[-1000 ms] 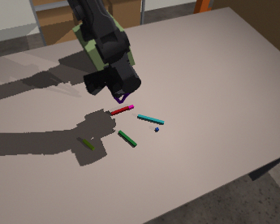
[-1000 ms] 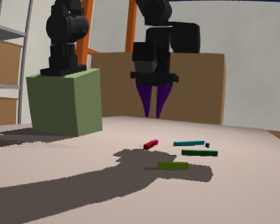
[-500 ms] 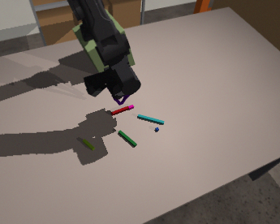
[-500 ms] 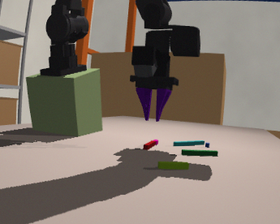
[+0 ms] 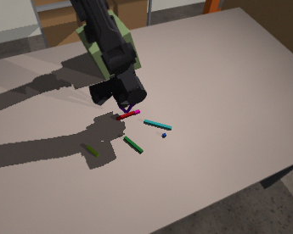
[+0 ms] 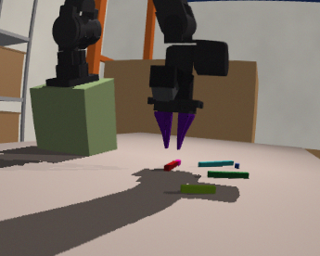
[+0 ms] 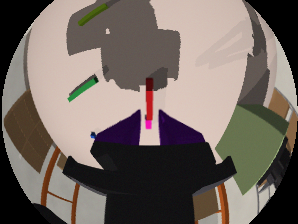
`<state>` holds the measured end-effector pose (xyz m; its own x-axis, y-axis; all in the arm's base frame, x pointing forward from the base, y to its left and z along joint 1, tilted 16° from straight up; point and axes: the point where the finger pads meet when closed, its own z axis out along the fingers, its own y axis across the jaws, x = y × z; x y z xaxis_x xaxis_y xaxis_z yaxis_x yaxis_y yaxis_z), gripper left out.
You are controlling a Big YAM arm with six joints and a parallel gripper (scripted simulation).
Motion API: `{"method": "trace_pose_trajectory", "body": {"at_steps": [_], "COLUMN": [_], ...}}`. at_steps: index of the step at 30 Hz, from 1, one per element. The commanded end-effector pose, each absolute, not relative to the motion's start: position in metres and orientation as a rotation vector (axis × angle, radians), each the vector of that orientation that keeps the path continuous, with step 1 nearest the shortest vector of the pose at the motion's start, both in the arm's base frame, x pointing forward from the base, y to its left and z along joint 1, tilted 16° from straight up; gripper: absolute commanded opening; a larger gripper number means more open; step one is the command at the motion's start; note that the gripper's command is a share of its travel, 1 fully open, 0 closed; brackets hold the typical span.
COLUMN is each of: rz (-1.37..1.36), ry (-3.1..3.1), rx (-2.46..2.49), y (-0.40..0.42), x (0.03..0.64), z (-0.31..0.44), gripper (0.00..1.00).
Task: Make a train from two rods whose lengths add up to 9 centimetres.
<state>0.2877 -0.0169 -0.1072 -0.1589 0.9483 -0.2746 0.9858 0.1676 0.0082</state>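
A red rod [image 5: 127, 115] [image 6: 171, 166] [image 7: 149, 102] lies flat on the table. A short magenta rod [image 5: 138, 112] [image 6: 178, 162] [image 7: 148, 124] lies at its end, nearly in one line with it. No clear gap shows between them; in the wrist view the magenta rod sits very slightly to the left. My gripper [image 5: 126, 111] [image 6: 172, 148] [image 7: 149, 113] hangs above these two rods, clear of the table. Its purple fingers stand a small way apart with nothing between them. In the wrist view the red rod runs in line with the gap between the fingertips.
A turquoise rod [image 5: 157, 125] [image 6: 216, 163] and a small blue rod [image 5: 164, 135] [image 6: 236, 165] [image 7: 93, 135] lie beyond the magenta end. A green rod [image 5: 133, 145] [image 6: 228, 174] [image 7: 84, 90] and a lime rod [image 5: 92, 151] [image 6: 198, 189] [image 7: 93, 15] lie apart from the red rod.
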Motion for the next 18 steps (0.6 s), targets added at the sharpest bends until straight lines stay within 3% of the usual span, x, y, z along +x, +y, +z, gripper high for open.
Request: {"method": "trace_pose_trajectory", "body": {"at_steps": [1,18], "rz": [-0.24,-0.225], "ry": [2.22,2.214], "rx": [1.872,1.866], "y": [-0.021,-0.024], "x": [0.289,0.294], "z": [-0.109,-0.122], "gripper": [0.23,0.23]}}
